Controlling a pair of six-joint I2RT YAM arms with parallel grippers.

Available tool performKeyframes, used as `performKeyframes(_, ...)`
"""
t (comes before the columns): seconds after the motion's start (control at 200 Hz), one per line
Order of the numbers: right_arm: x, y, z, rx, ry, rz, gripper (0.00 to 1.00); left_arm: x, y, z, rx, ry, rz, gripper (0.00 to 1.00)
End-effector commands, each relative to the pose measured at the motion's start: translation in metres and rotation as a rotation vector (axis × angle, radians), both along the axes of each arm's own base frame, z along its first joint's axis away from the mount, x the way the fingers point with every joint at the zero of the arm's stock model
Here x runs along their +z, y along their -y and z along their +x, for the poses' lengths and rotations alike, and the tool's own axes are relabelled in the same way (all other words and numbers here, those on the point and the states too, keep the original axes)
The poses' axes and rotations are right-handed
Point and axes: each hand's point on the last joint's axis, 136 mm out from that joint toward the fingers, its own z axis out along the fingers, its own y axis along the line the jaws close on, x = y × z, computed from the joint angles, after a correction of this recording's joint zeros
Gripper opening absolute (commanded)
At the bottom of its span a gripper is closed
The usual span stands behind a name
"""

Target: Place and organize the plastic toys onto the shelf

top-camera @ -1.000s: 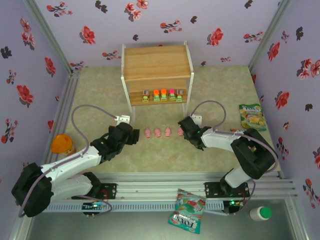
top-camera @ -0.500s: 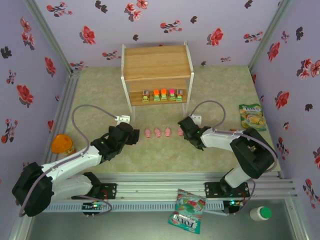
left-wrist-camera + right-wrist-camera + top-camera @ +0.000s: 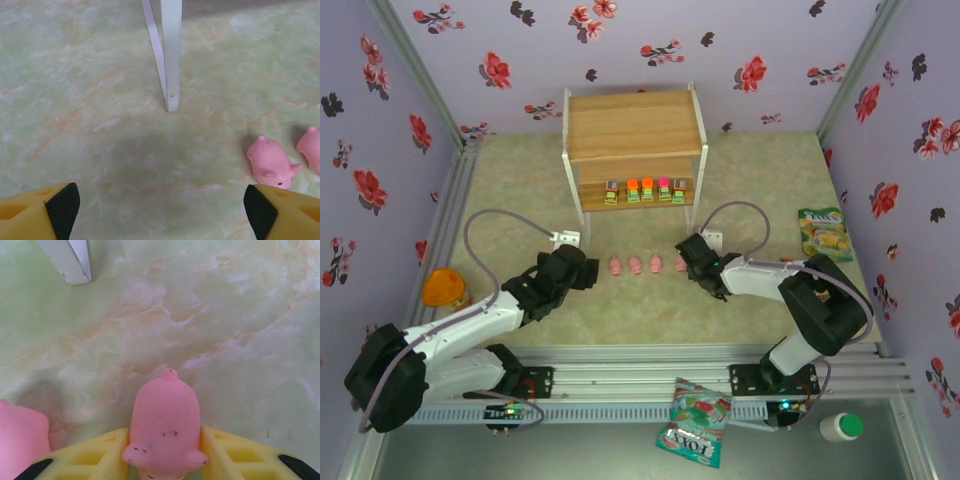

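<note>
The shelf (image 3: 634,128) stands at the back, with several green-based blocks (image 3: 646,190) in a row on its lower board. Pink pig toys (image 3: 635,265) lie in a line on the mat in front of it. My right gripper (image 3: 165,452) is shut on the rightmost pig (image 3: 165,420), its yellow fingers (image 3: 235,452) pressed against both flanks; from above this gripper (image 3: 683,262) sits at the row's right end. A second pig (image 3: 20,440) lies just to its left. My left gripper (image 3: 160,210) is open and holds nothing, low over the mat, with two pigs (image 3: 270,162) to its right.
A white shelf leg (image 3: 171,55) stands ahead of the left gripper, and another leg (image 3: 70,260) is ahead-left of the right one. An orange jar (image 3: 445,288) sits at the left. Snack bags lie at the right (image 3: 823,232) and the near edge (image 3: 695,420). A green-capped bottle (image 3: 842,427) stands front right.
</note>
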Motion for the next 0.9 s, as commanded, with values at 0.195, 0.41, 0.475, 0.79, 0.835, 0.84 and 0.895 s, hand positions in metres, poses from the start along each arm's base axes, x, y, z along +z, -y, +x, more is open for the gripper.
performKeyframes(0.195, 0.002, 0.002, 0.007, -0.009, 0.013, -0.02, 0.37, 0.007, 0.001, 0.005, 0.016, 0.01, -0.015, 0.9)
performKeyframes(0.41, 0.007, 0.003, 0.007, -0.012, 0.024, -0.017, 0.35, 0.006, 0.001, 0.005, 0.015, 0.008, -0.015, 0.9)
performKeyframes(0.475, 0.01, 0.004, 0.006, -0.011, 0.032, -0.012, 0.34, 0.006, 0.001, 0.005, 0.015, 0.007, -0.016, 0.9)
performKeyframes(0.79, 0.03, 0.01, 0.003, -0.021, 0.061, -0.008, 0.26, 0.006, 0.003, 0.005, 0.005, 0.003, -0.025, 0.9)
performKeyframes(0.835, 0.033, 0.011, 0.002, -0.02, 0.064, -0.007, 0.26, 0.007, 0.004, 0.004, 0.003, 0.003, -0.028, 0.9)
performKeyframes(0.84, 0.033, 0.011, 0.002, -0.021, 0.065, -0.006, 0.26, 0.006, 0.004, 0.004, 0.002, 0.001, -0.027, 0.9)
performKeyframes(0.895, 0.038, 0.012, 0.0, -0.019, 0.069, -0.003, 0.26, 0.006, 0.005, 0.004, 0.0, 0.001, -0.029, 0.9)
